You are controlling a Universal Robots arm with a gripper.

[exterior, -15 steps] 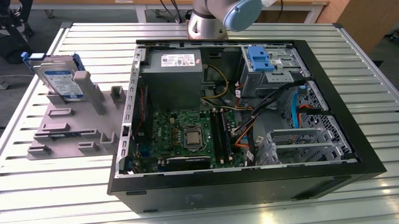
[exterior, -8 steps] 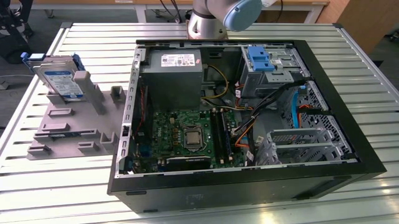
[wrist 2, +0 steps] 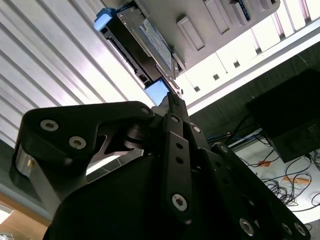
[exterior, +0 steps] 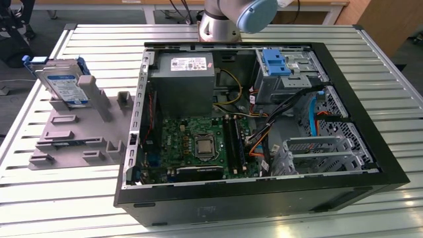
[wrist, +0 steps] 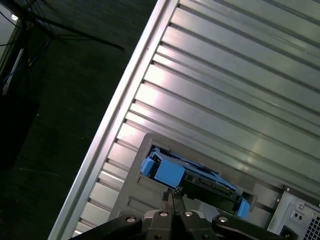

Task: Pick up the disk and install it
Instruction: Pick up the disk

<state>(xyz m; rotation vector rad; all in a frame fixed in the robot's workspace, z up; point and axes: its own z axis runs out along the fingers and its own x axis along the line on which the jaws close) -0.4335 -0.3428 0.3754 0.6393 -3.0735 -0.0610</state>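
A: Disk location?
B: Stood on edge in the grey fixture, beside the case. Gripper is closed on nothing, tips near the blue bracket.
A: Bracket edges should be gripped squarely, label avoided.

Ribbed aluminium table over dark floor, loose cables, wooden panel behind.

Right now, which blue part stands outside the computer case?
The blue-framed disk on the grey rack, exterior view's left; the blue latch sits inside the case.
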